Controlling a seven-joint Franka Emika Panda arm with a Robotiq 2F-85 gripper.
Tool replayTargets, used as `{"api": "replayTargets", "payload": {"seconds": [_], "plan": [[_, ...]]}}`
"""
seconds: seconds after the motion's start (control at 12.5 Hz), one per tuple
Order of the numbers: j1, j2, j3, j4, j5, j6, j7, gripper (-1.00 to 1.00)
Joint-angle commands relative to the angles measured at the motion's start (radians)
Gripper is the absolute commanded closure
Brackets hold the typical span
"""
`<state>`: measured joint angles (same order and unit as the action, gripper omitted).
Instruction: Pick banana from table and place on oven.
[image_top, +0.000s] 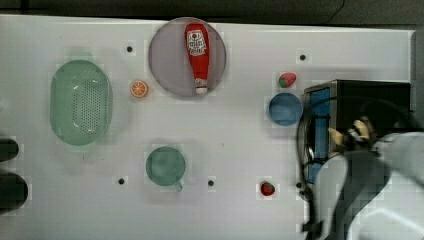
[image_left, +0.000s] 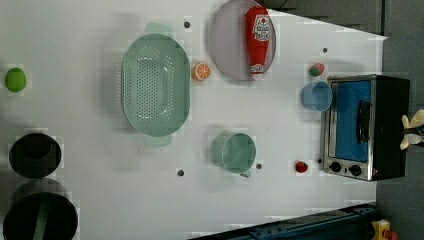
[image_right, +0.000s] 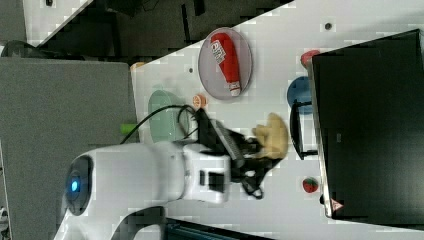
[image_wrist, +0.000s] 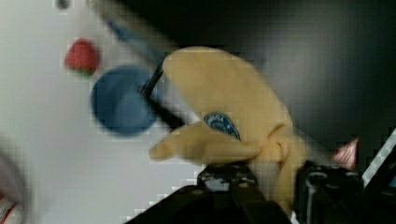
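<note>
**Banana in my claw, above the oven**

My claw (image_wrist: 261, 179) grips the banana (image_wrist: 233, 112) at the top view's right, over the oven (image_top: 372, 95). The blue bowl (image_top: 285, 108) beside it looks empty; a ketchup bottle (image_top: 197, 55) lies on the plate (image_top: 167, 62), upper centre of the counter (image_top: 235, 150).

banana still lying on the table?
No. The gripper holds the banana up in the air by the oven, clear of the table.

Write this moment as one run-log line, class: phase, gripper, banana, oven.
phase: carrying | gripper: shut on banana | banana: lifted off table, over oven's front edge | oven: top bare, door closed
</note>
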<state>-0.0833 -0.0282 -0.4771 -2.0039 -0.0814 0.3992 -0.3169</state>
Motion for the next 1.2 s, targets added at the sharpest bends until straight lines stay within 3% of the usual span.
{"api": "replayTargets", "payload": {"seconds": [0.08,0.24,0.48,0.64,1.12,1.2], "plan": [[0.011,0.11,-0.046,0.125,-0.006,0.027,-0.306,0.48],[0.006,0.196,-0.079,0.164,0.02,0.062,-0.389,0.48],[-0.009,0.268,-0.108,0.164,0.145,0.083,-0.394,0.48],[-0.011,0.277,-0.109,0.164,0.147,0.115,-0.456,0.4],[-0.011,0.265,-0.11,0.16,0.145,0.115,-0.486,-0.93],[-0.008,0.244,-0.109,0.171,0.141,0.099,-0.486,-1.0]]}}
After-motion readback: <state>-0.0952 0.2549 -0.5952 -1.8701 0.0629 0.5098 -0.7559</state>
